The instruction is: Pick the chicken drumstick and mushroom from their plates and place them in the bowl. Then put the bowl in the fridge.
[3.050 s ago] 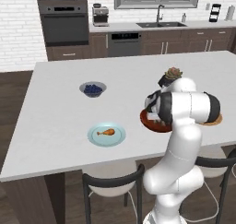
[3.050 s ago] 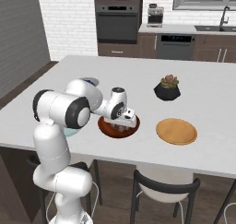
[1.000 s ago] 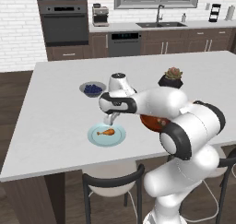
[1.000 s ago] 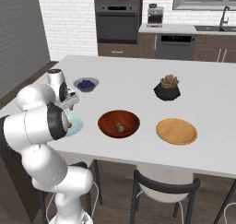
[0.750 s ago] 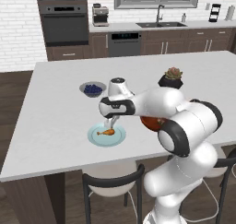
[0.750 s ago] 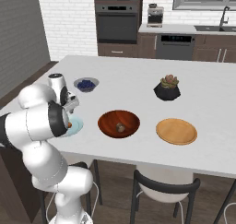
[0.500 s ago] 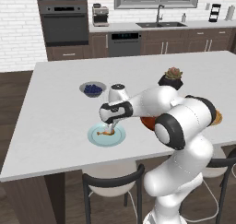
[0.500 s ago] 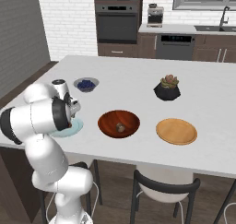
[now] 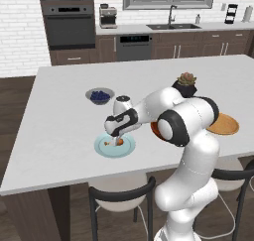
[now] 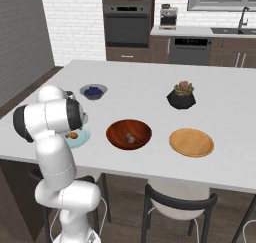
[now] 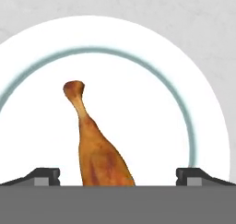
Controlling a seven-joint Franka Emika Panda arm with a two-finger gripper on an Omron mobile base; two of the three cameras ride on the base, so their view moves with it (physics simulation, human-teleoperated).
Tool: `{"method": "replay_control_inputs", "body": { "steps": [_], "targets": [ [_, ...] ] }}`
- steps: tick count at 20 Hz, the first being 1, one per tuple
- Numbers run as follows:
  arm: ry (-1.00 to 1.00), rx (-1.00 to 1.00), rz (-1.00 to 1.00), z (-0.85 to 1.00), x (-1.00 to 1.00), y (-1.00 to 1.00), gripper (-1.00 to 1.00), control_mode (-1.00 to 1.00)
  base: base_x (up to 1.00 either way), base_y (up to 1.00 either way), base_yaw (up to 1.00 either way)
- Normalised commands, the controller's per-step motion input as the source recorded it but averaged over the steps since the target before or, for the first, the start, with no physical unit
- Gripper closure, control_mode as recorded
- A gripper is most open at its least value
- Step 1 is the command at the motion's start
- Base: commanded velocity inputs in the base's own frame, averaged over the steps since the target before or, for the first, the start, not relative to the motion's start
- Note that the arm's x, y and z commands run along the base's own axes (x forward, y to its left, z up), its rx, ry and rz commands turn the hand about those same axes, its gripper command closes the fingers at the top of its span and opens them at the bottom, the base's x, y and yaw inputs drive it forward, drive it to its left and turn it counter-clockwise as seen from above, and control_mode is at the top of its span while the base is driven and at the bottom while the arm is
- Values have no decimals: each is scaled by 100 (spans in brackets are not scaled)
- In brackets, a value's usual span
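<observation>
We are hovering our two-finger gripper [image 11: 118, 174] fully open and empty, fingertips straddling the golden-orange chicken drumstick [image 11: 97, 147] directly beneath on its pale light-blue ceramic plate [image 11: 203, 112]; we judge this sets up a grasp across its meaty end.

The robot arm [image 9: 191, 136] is shiny white, made of fat round tubes like big sausages joined together. Dark grey rings sit at its bends. At the end, the claw [image 9: 117, 140] is white with small dark fingers [image 11: 46, 176].
</observation>
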Motion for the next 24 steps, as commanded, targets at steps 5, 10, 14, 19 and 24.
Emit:
{"method": "replay_control_inputs", "body": {
  "steps": [5,10,14,19,24],
  "targets": [
    [1,0,0,-19,0,2,-100,-100,0,0,0],
    [0,0,0,-25,0,0,-100,-100,0,0,0],
    [0,0,1,-17,0,0,100,-100,0,0,0],
    [0,0,0,0,0,0,100,-100,0,0,0],
    [0,0,-1,17,-4,-6,100,-100,0,0,0]
  ]
}}
